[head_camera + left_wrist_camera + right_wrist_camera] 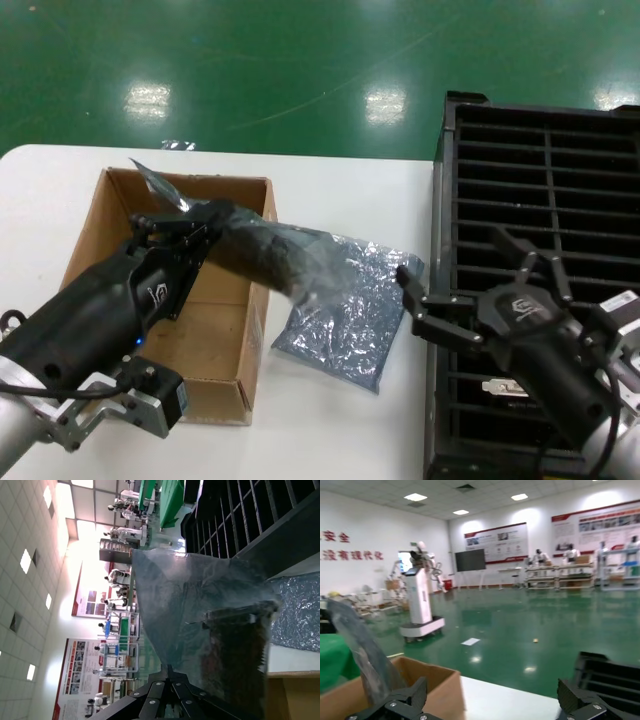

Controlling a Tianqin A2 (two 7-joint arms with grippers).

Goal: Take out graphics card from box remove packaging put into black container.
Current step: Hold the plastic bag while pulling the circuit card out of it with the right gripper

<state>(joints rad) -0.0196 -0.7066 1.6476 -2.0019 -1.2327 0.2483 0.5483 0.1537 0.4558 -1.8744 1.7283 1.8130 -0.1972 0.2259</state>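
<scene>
Card, thin and dark (255, 255), hangs bagged in glossy grey-blue plastic (300, 262) clamped in my left claw (185, 232) above the shallow brown cardboard box (215, 350), while my right claw (412, 295), fingers apart, waits beside the slotted black plastic crate (540, 150) to strip it.

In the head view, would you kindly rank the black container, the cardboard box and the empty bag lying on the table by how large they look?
1. Black container, though cut off by the picture's edge.
2. Cardboard box, partly hidden by the left gripper.
3. Empty bag on the table, clearly smallest.
</scene>
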